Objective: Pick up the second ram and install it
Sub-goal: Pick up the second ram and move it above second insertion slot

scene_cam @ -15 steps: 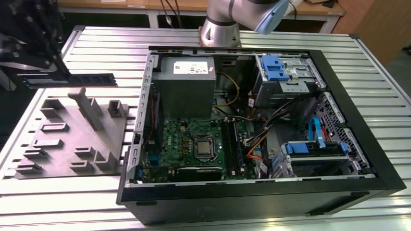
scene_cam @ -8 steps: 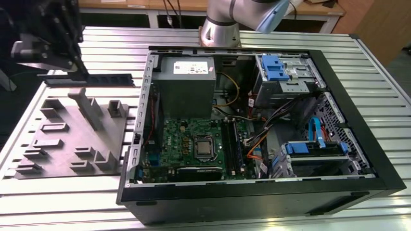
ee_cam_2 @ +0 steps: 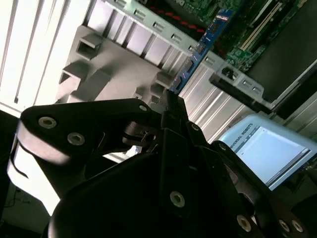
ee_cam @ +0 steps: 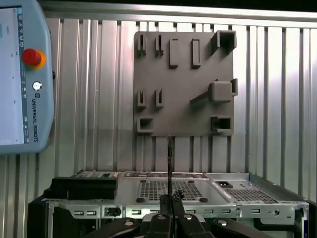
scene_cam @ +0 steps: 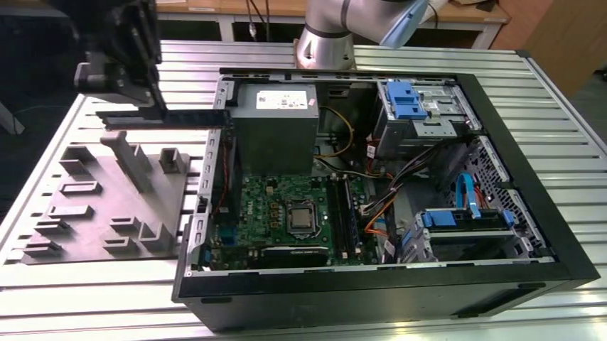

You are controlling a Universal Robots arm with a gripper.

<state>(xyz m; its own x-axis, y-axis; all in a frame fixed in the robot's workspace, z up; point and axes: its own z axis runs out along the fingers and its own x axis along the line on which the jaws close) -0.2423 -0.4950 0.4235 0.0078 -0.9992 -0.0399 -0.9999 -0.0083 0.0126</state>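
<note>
My black gripper (scene_cam: 152, 105) pinches the long blue-green memory stick (scene_cam: 185, 117) level above the grey moulded tray (scene_cam: 95, 170), ten o'clock from the green motherboard (scene_cam: 270, 206).

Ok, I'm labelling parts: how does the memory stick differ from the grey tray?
The memory stick is thin and dark; the tray is broad and grey. The stick is held on edge in the gripper; the tray lies flat on the table.
</note>
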